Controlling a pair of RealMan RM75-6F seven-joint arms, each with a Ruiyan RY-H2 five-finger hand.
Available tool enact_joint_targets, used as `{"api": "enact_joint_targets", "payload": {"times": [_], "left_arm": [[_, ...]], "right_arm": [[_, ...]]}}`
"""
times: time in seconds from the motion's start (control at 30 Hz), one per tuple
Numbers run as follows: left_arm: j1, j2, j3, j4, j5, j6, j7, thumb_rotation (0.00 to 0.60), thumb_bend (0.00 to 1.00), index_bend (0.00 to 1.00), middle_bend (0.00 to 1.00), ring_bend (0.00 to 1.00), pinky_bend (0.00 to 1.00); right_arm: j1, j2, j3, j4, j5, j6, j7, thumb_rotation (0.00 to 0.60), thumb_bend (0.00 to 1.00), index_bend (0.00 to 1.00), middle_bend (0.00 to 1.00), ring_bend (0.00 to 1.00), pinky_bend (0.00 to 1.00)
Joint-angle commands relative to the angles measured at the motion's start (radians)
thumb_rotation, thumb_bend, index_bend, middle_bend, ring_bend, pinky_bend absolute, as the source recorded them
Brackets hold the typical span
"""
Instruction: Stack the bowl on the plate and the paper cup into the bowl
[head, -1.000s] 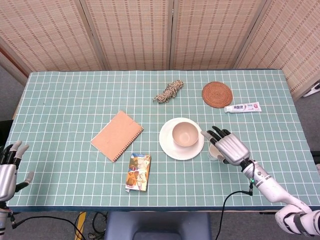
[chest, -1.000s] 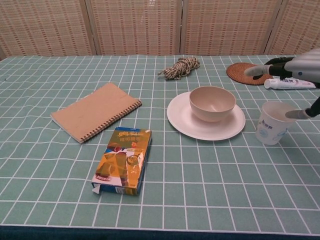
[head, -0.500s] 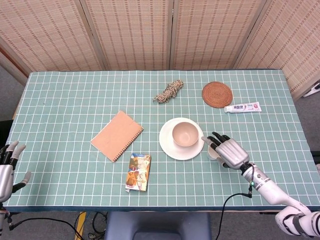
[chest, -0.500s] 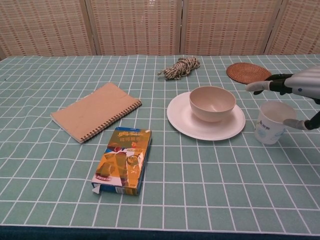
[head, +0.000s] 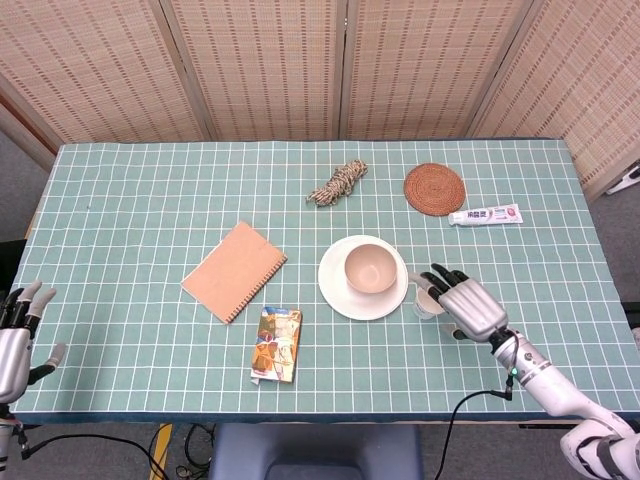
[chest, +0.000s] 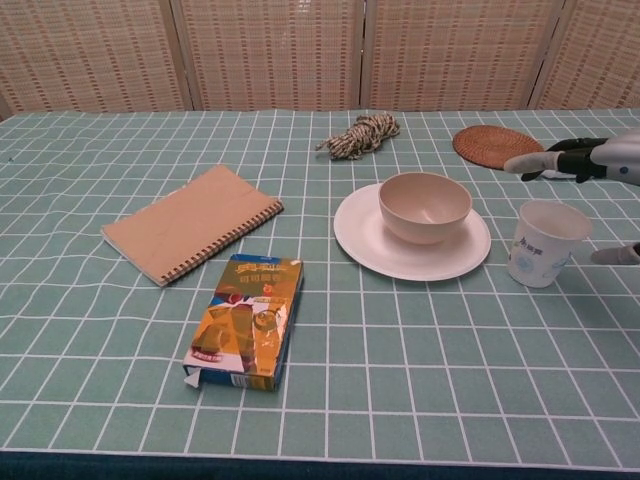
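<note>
Head view: bowl (head: 369, 267) sitting on plate (head: 362, 278); paper cup (chest: 546, 242) standing upright on tabletop (head: 150, 200) just right of plate. Right robot hand (head: 470, 304) hovering beside cup, fingers spread, holding nothing. Left robot hand (head: 17, 335) idling at near-left edge, fingers apart, empty.

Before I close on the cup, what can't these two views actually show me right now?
- Paper cup: in the head view the right robot hand covers part of it, so contact is unclear.
- Right robot hand: chest view cuts it off at the right edge; only fingertips show.
- Left robot hand: cut by the head view's edge, absent from chest view.
- Toothpaste tube print: too small to read.
</note>
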Motion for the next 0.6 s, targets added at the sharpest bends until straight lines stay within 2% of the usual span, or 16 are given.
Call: {"api": "enact_joint_targets", "payload": {"times": [0.03,0.27,0.37,0.43,0.5,0.6], "left_arm": [[-0.001,0.0,0.002,-0.001,-0.001,-0.004,0.003,0.6,0.29,0.14,0.01,0.09,0.03],[-0.001,0.001,0.003,-0.005,-0.005,-0.006,0.008,0.6,0.29,0.14,0.01,0.09,0.03],[0.0,0.002,0.004,-0.007,-0.004,-0.004,0.01,0.6,0.29,0.14,0.01,0.09,0.03],[0.001,0.003,0.005,-0.008,-0.005,-0.002,0.011,0.6,0.29,0.14,0.01,0.09,0.03],[0.002,0.003,0.005,-0.008,-0.007,-0.003,0.012,0.6,0.29,0.14,0.01,0.09,0.03],[0.002,0.003,0.006,-0.008,-0.007,-0.003,0.013,0.6,0.29,0.14,0.01,0.09,0.03]], "right_arm": [[0.005,-0.013,0.005,0.016,0.011,-0.019,0.005,0.6,0.23,0.0,0.13,0.04,0.22],[0.035,-0.073,0.022,0.092,0.04,-0.089,0.027,0.6,0.23,0.0,0.13,0.04,0.22],[0.041,-0.097,0.034,0.118,0.036,-0.086,0.051,0.6,0.23,0.01,0.14,0.06,0.24],[0.043,-0.108,0.037,0.132,0.03,-0.082,0.071,0.6,0.23,0.04,0.17,0.09,0.27],[0.045,-0.117,0.04,0.147,0.025,-0.081,0.091,0.6,0.24,0.15,0.22,0.14,0.33],[0.045,-0.121,0.038,0.16,0.013,-0.075,0.104,0.6,0.27,0.25,0.26,0.2,0.41]]}}
